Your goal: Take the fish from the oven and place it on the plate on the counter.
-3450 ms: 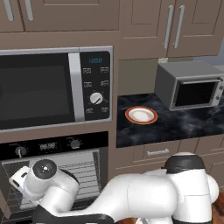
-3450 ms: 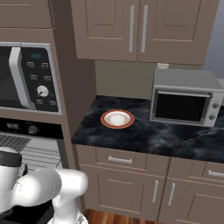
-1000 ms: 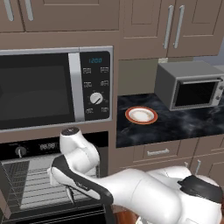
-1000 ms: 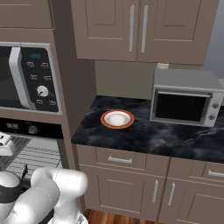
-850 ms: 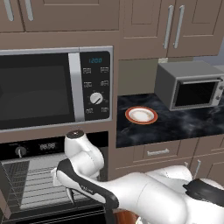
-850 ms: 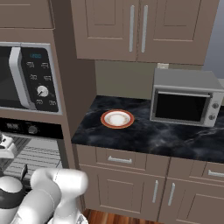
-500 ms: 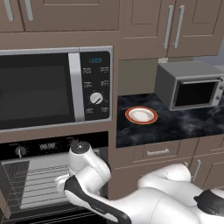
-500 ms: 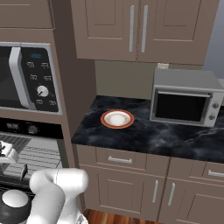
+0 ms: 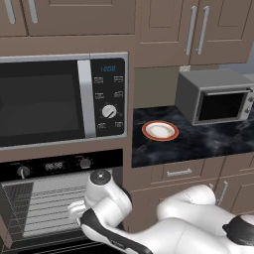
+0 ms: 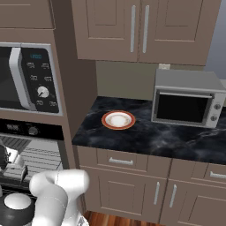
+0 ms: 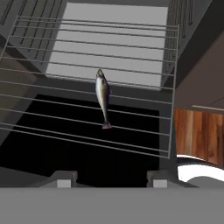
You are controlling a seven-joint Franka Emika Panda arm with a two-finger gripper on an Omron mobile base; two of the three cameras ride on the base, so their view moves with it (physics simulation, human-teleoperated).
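The fish (image 11: 103,97) is seen in the hand view lying along a pulled-out wire rack (image 11: 87,87) of the oven (image 9: 54,198), roughly at the rack's middle, its head pointed toward the pale oven interior and its tail toward the camera. The gripper (image 11: 109,179) is held above and short of the fish, its two dark tips standing apart at the bottom of that view with nothing between them and well clear of the fish. In the left base view the oven cavity is shown open beneath a black control strip carrying two knobs and a small digital display (image 9: 54,165) whose digits are too blurred to be read. Above it a large microwave (image 9: 62,99) is mounted, and its blue display is read as "12:00"; the small labels on its keypad cannot be made out. The plate (image 9: 160,131) is placed on the black marbled table (image 9: 208,141) to the right of the microwave, bare in its white centre, and well apart from the oven. A small grey toaster oven (image 10: 187,103) is set further right on the same table, near the plate but not touching it. In the right base view the plate (image 10: 118,119) is shown near the table's left end. Brown wall cabinets (image 10: 137,28) with silver bar handles are hung above.
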